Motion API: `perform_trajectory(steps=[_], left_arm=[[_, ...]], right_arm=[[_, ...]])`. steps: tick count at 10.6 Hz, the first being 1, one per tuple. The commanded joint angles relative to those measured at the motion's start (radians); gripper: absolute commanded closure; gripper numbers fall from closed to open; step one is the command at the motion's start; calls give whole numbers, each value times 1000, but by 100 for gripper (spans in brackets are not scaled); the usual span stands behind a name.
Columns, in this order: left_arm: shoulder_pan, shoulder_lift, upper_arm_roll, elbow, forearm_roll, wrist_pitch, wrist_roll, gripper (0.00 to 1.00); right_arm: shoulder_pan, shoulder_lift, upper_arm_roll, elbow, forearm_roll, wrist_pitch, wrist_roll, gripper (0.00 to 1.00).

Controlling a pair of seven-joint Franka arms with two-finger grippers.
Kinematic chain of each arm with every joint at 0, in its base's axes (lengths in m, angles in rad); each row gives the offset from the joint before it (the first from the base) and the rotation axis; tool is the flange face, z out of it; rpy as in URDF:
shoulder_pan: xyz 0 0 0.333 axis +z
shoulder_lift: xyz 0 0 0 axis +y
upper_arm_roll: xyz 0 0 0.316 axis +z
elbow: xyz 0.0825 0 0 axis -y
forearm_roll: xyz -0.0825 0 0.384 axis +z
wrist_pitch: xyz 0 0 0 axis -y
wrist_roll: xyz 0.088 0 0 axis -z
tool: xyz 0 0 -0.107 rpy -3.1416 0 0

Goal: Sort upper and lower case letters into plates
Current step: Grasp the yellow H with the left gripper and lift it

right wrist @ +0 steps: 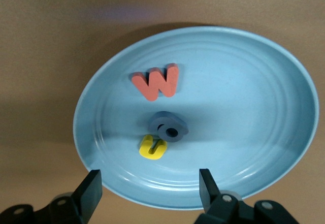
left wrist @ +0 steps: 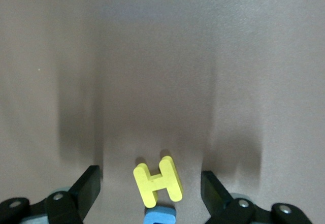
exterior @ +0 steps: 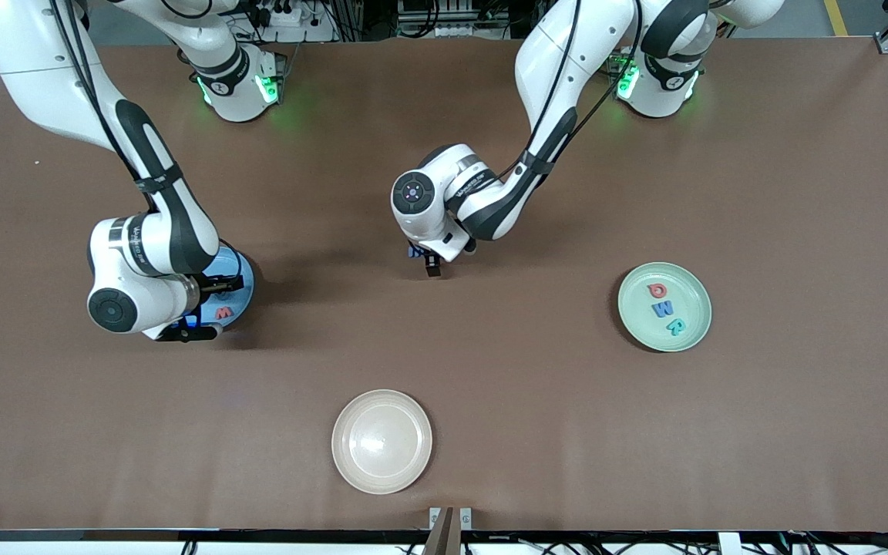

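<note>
The left gripper (exterior: 432, 266) hangs low over the middle of the brown surface (exterior: 798, 193), and in the left wrist view its fingers (left wrist: 89, 186) stand wide apart with nothing clamped between them. Between them on the surface lies a yellow H (left wrist: 158, 180), flat and untouched by either finger, with a blue letter (left wrist: 160, 216) just beside it, the two seeming to touch at one edge; only part of the blue one shows, so its shape cannot be read. The right gripper (exterior: 201, 308) is over the light blue plate (exterior: 242, 302) toward the right arm's end of the surface, and the right wrist view shows its fingers (right wrist: 91, 191) spread wide and empty above the plate's rim. In that plate lie a red w (right wrist: 156, 82), a dark grey-blue letter (right wrist: 168, 127) and a yellow u (right wrist: 153, 147), the grey-blue one touching or slightly overlapping the yellow one, the red one apart from both. The mint green plate (exterior: 637, 281) sits toward the left arm's end and holds three letters in a row: a red D (exterior: 657, 291), a blue W (exterior: 663, 310) and a teal R (exterior: 676, 327). A cream plate (exterior: 344, 443) sits nearest the front camera, well apart from the others.
</note>
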Motion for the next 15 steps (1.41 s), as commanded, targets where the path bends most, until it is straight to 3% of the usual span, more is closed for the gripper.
perform_trajectory(steps=[1, 5, 7, 10, 15], left_arm=[[-11, 5, 12, -1, 40, -3, -33, 18], [-9, 7, 12, -1, 40, -3, -28, 18], [-9, 7, 12, -1, 41, -3, -21, 27], [-9, 5, 10, 2, 61, -3, -19, 57], [-9, 2, 10, 2, 61, -3, 5, 84]], right_arm=[[-8, -3, 12, 1, 4, -8, 13, 14], [-7, -5, 13, 3, 4, -10, 16, 14], [-7, -5, 13, 3, 6, -10, 21, 14], [-5, -5, 15, 4, 14, -10, 32, 15], [8, -8, 18, 13, 49, -34, 64, 15]])
